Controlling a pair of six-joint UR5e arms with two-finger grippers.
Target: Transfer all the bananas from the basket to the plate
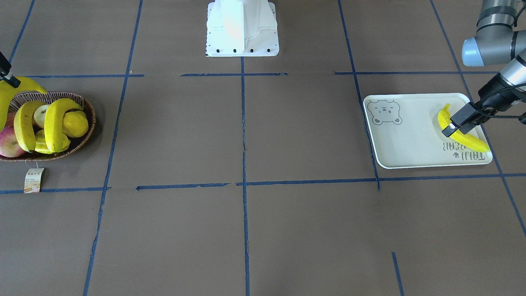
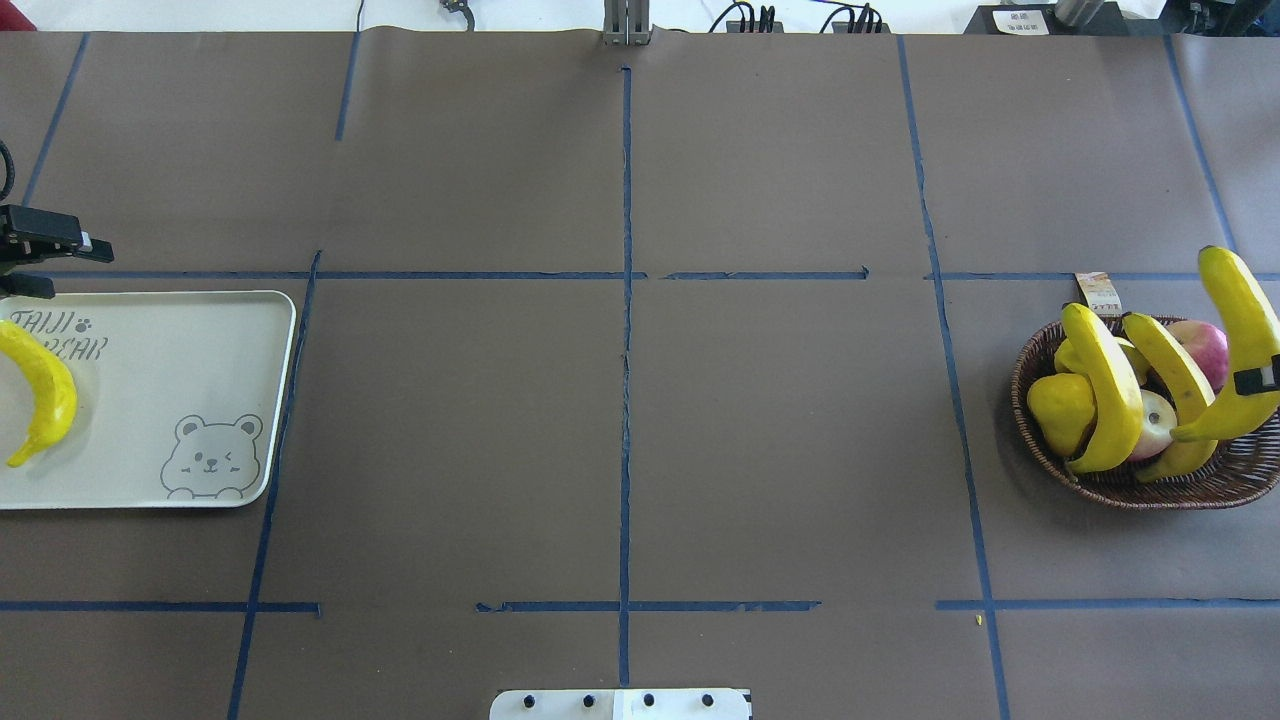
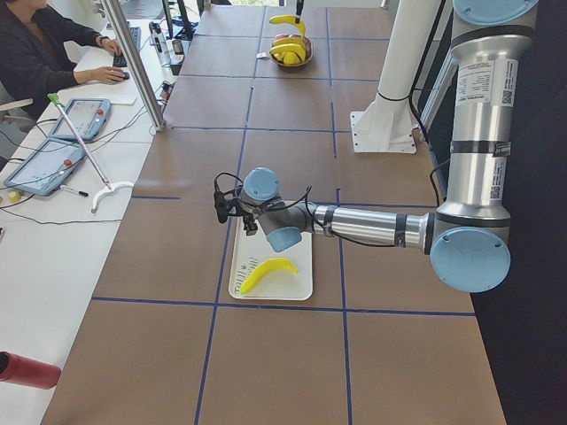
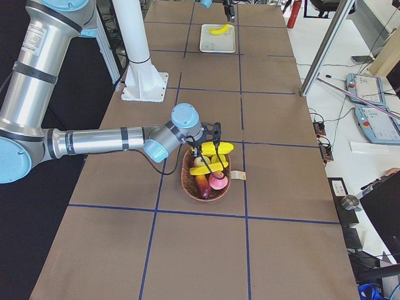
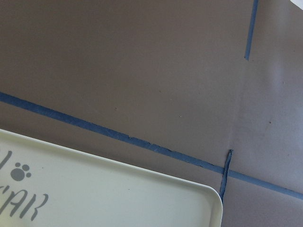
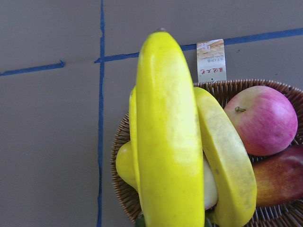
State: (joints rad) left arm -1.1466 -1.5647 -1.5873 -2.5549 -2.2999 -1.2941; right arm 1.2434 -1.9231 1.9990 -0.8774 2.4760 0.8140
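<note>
One banana (image 2: 45,395) lies on the cream plate (image 2: 200,340) with the bear face, at the table's left. My left gripper (image 2: 72,267) hovers open over the plate's far edge, a little beyond that banana and holding nothing. At the right, the wicker basket (image 2: 1130,482) holds two bananas (image 2: 1100,390) (image 2: 1172,372) leaning across the other fruit. My right gripper (image 2: 1258,378) is shut on a third banana (image 2: 1240,310), lifted above the basket's right side. In the right wrist view this held banana (image 6: 170,142) fills the middle, with the basket (image 6: 122,156) below it.
The basket also holds red apples (image 6: 262,118), a pale apple (image 2: 1155,418) and a yellow lemon (image 2: 1060,405); its paper tag (image 2: 1098,293) lies on the table beyond it. The white robot base (image 1: 242,28) stands at mid-table. A person sits at a side desk (image 3: 53,53).
</note>
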